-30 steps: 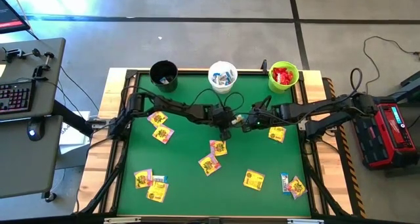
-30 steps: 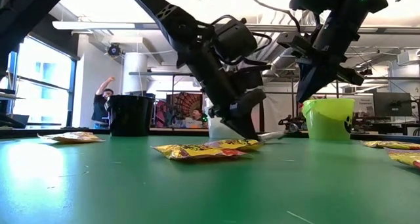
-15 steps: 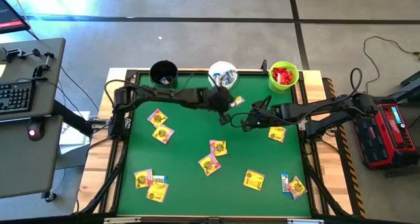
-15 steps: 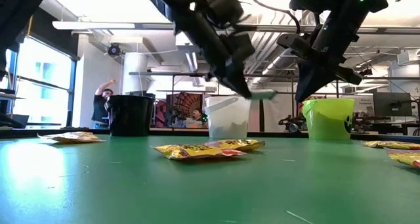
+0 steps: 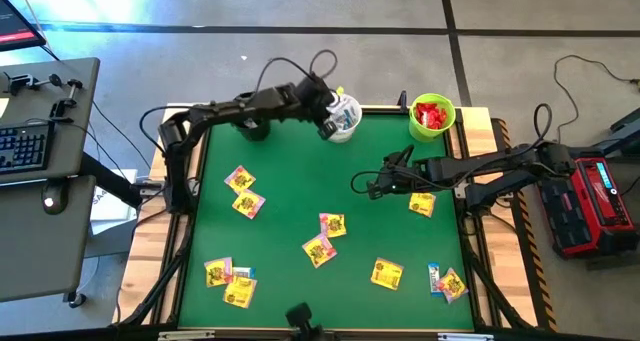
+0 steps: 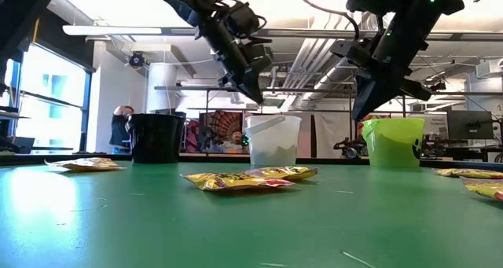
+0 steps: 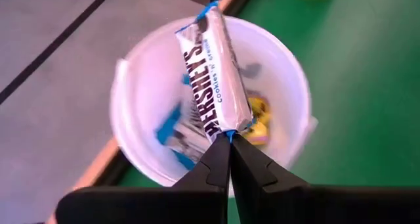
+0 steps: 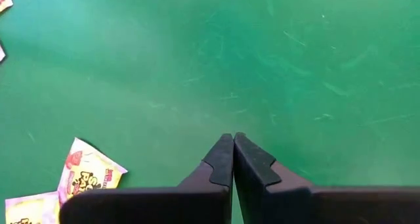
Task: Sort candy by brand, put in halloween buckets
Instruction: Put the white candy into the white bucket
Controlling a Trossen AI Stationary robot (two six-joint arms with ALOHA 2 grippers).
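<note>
Left hand (image 7: 230, 137) clamped on white-and-blue bar (image 7: 215, 73), held directly over white bucket (image 7: 141, 73); right hand (image 8: 233, 140) pinched together, empty, near that bucket, above bench (image 5: 290, 186); risk: bar held by its tip; uneven release could tip it past the rim.

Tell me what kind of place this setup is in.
Probably an open lab or workshop: bare concrete floor, a desk with a keyboard beside the green table, and exposed ceiling pipes with monitors behind.
</note>
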